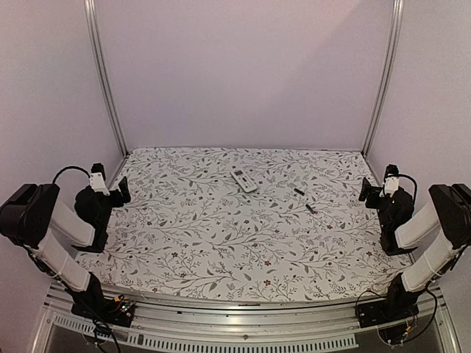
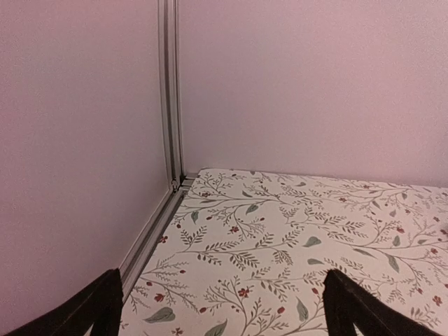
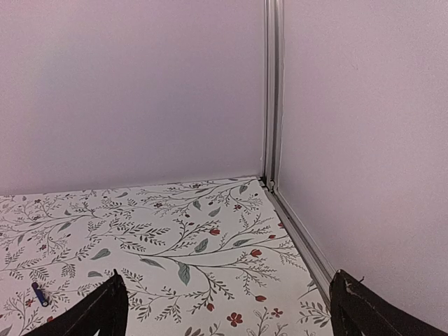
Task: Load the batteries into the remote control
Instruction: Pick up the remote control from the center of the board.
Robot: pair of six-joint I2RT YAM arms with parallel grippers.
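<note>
Left gripper [image 1: 122, 190] and right gripper [image 1: 365, 190] gape wide, empty, at the frame's sides. Nothing loaded; next probably means grasping the batteries [image 1: 299, 192] near the remote control [image 1: 244, 181].

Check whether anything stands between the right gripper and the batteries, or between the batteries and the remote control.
Nothing visible does. Only bare floral cloth separates the open right gripper from the far battery and the near battery, and those from the remote control further left in the top view.
</note>
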